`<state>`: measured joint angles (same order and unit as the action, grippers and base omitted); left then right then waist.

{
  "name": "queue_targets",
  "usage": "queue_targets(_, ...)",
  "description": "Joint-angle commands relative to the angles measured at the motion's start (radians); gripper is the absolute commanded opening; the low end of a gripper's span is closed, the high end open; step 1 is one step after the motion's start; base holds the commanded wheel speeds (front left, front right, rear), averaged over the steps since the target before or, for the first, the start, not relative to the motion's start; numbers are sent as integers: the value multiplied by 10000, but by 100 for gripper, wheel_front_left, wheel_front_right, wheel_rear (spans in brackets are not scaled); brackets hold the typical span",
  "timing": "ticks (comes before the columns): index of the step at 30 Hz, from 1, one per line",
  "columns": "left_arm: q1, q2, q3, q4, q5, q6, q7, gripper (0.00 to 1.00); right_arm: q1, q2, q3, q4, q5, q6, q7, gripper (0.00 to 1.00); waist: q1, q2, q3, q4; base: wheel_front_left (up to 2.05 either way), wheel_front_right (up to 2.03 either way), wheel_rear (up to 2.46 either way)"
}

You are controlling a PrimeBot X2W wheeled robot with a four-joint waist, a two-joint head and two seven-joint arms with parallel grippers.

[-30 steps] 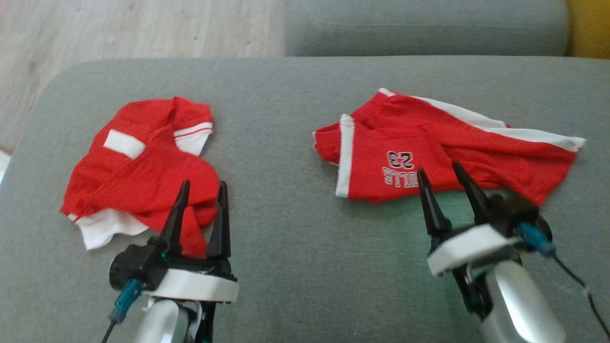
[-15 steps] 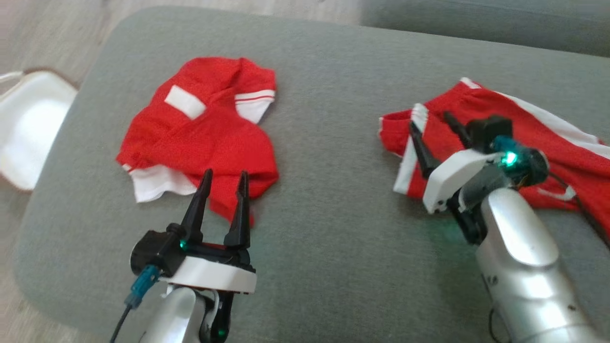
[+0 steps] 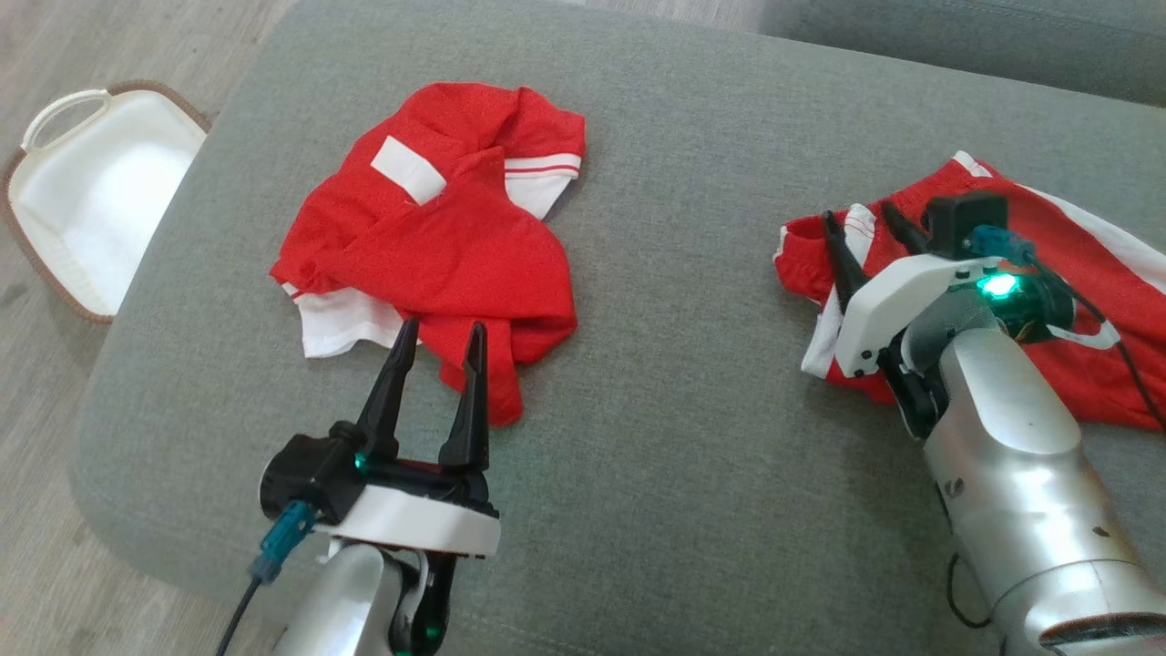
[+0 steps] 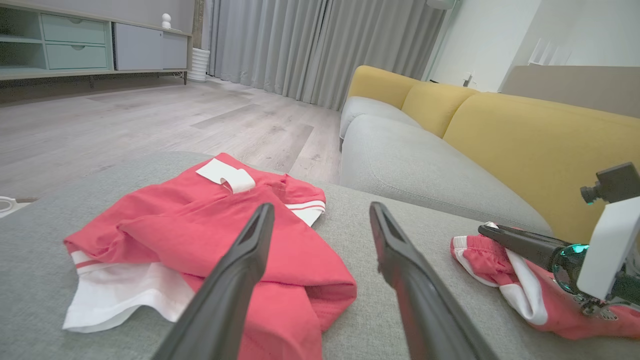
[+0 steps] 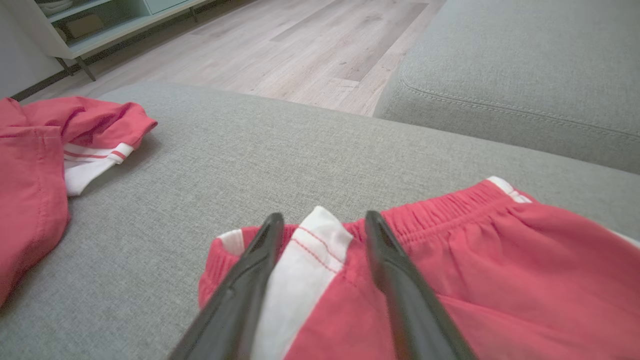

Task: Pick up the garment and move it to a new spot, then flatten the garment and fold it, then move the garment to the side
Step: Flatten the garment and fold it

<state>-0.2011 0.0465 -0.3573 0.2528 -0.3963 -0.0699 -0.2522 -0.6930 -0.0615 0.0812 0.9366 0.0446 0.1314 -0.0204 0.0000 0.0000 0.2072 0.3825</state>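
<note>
Two red garments lie on the grey cushion [image 3: 683, 410]. A pair of red shorts [image 3: 1120, 301] with white side stripes is spread at the right. My right gripper [image 3: 856, 212] is open over their left end. In the right wrist view its fingers [image 5: 324, 216] straddle the white stripe [image 5: 310, 240] just short of the elastic waistband, with the shorts [image 5: 500, 260] lying flat beneath. A crumpled red shirt [image 3: 437, 246] with white trim lies at the left. My left gripper [image 3: 444, 324] stands open just before its near edge, holding nothing; its tips [image 4: 321, 207] point over the shirt [image 4: 200, 235].
A white basket [image 3: 109, 182] with a brown rim sits on the wooden floor off the cushion's left edge. A second grey cushion [image 3: 956, 36] lies beyond a gap at the far right. A yellow sofa back [image 4: 525, 130] rises behind. Bare cushion separates the two garments.
The head camera has swung, shifting the whole picture right and bringing the basket into view. My right gripper has moved from the shorts' near hem to their left end.
</note>
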Motion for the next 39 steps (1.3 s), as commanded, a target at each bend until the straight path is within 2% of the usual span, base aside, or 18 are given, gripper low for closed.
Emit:
queue_targets(1, -340, 37, 285, -288, -12, 70, -95, 100, -447, 112, 240, -81, 101, -7, -237, 0, 0, 0, -35, -68, 0, 0, 0)
queue_targets(10, -249, 37, 562, -212, 181, 62, -95, 100, -521, 112, 762, -31, 874, -7, -1145, 0, 0, 0, -380, -764, 0, 0, 0)
queue_targets(17, -29, 37, 941, -219, 420, 2, -95, 100, 221, 71, 137, -819, 1183, -7, -1564, 0, 0, 0, -843, -1656, 0, 0, 0)
queue_targets(25, 239, 37, 1306, -319, 541, -73, -95, 100, 2303, -279, -2108, -2749, 773, -7, -986, 0, 0, 0, -1358, -2919, 0, 0, 0)
queue_targets(35, 332, 37, 1258, -382, 489, -57, -95, 100, 4348, 70, -4633, -5266, -269, -7, 423, 0, 0, 0, -1445, -3609, 0, 0, 0)
queue_targets(36, 325, 37, 1261, -381, 489, -61, -95, 100, 4468, 88, -4788, -5417, -360, -7, 557, 4, 0, 0, -1438, -3639, 0, 0, 0)
queue_targets(37, 319, 37, 1261, -381, 486, -65, -95, 100, 4575, 99, -4901, -5538, -449, -7, 671, 84, 0, 0, -1429, -3660, 0, 0, 0)
queue_targets(38, 310, 37, 1259, -382, 480, -68, -95, 100, 4636, 103, -4927, -5605, -399, -7, 716, 100, 0, 0, -1418, -3677, 0, 0, 0)
queue_targets(39, 300, 37, 1256, -382, 474, -70, -95, 100, 4678, 105, -4859, -5669, -369, -7, 683, 100, 0, 0, -1411, -3690, 0, 0, 0)
